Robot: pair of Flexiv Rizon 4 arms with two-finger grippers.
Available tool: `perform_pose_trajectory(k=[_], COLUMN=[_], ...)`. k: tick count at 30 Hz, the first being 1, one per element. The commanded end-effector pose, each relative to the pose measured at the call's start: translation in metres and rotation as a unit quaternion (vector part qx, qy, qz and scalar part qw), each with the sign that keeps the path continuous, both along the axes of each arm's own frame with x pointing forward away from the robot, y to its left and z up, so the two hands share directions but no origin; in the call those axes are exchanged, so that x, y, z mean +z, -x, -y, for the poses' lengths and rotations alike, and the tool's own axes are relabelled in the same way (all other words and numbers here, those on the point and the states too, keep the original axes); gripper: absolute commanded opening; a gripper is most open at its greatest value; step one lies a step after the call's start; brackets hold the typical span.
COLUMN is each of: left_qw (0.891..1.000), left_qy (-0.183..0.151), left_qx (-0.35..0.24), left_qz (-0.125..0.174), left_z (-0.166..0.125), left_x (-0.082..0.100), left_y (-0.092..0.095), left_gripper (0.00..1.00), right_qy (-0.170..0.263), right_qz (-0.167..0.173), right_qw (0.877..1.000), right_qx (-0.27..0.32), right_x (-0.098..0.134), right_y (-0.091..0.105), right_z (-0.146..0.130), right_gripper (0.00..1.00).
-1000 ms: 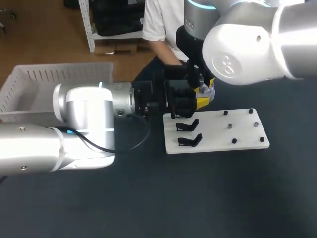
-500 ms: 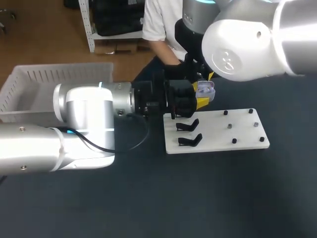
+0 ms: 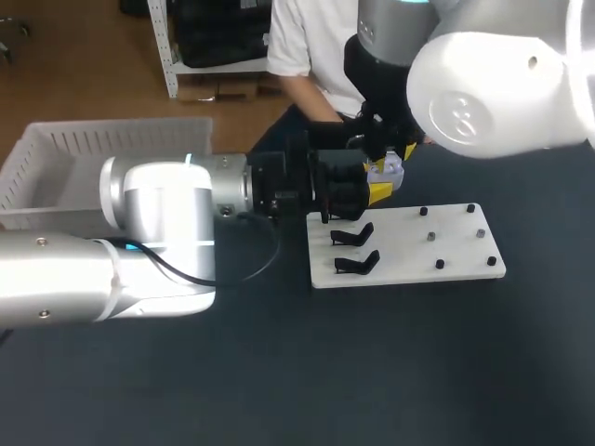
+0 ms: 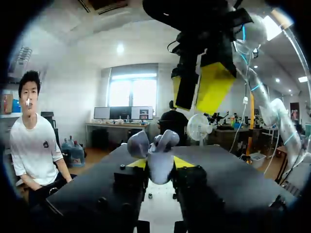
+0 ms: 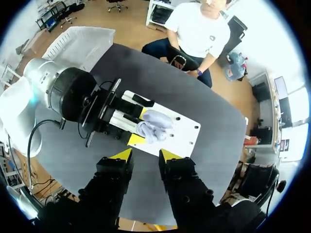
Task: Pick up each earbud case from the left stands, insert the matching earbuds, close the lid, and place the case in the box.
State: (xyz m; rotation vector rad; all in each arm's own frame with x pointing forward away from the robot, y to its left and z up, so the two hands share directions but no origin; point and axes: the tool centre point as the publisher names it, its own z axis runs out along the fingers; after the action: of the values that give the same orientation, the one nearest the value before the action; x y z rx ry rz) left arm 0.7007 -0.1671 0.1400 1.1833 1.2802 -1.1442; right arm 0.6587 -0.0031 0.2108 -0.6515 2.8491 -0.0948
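**Earbud case** (image 5: 153, 124): pale lavender, lid hinged open. In the left wrist view the two halves spread in a V that opens upward, toward the other arm's fingers. In the right wrist view its long axis lies along the fingers that hold it. It is held in the air over the far left corner of the white board (image 3: 456, 251), off the stands.

**Surface:** dark table (image 3: 279, 372). The white board lies flat on it, right of the middle. On the board's left end are two black stands, one farther (image 3: 353, 235) and one nearer (image 3: 359, 262), neither holding a case. Small dark pegs (image 3: 432, 236) dot the board's right part. A white slatted box (image 3: 56, 149) sits at the table's far left.

**Left gripper** (image 4: 160, 163): level with the table and pointing right. It is clenched on the case, with a yellow tip pressed to each side of the case's lower body.

**Right gripper** (image 5: 146, 156): points straight down, just above the case. Its fingers are parted, with nothing between them, and clear of the case.
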Motion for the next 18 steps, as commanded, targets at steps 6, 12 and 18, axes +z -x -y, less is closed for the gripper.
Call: perform_pose_trajectory(k=[6,12,18], left_qw=[1.000,1.000,1.000], left_qy=[0.003,0.003,0.003], left_qx=[0.003,0.003,0.003], left_qz=[0.002,0.002,0.002], left_z=[0.000,0.000,0.000], left_x=[-0.001,-0.001,-0.001], left_y=[0.001,0.001,0.001], left_gripper=[0.00,0.00,0.00], right_qy=[-0.016,-0.022,-0.024], right_qz=[-0.003,-0.007,-0.006], right_qw=[1.000,0.999,0.999], right_qx=[-0.023,-0.030,-0.032], right_x=[-0.018,-0.031,-0.035], right_y=[0.024,0.016,0.006], right_z=[0.017,0.016,0.015], right_gripper=[0.00,0.00,0.00])
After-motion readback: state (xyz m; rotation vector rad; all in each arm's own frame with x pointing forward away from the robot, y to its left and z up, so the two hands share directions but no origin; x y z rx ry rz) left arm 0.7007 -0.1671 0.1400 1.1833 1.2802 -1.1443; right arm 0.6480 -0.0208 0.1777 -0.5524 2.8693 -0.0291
